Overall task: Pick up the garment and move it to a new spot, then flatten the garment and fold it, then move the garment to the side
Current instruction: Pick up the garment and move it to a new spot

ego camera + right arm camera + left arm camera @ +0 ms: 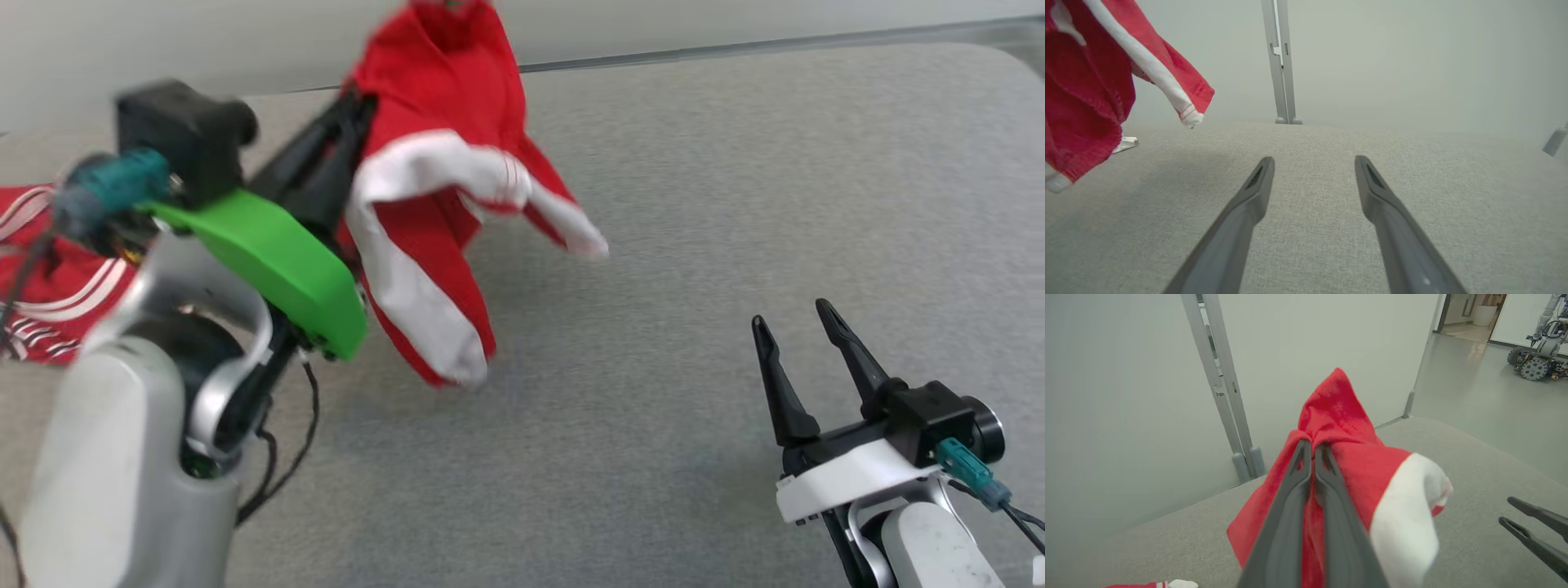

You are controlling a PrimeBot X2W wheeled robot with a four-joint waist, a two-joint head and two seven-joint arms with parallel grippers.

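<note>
Garment (1339, 408) hangs from left hand (1313, 446); left wrist view shows pinch.

Garment (433, 122): you have bright red, with broad white bands along its hems.
Second cloth (57, 302): at the counter's left edge you see red with thin white stripes.
Counter (735, 204): plain pale grey weave.
Left hand (1312, 448): dark grey fingers; green wrist cover (269, 253).
Right hand (792, 314): black fingers; white wrist cover (849, 478).
</note>
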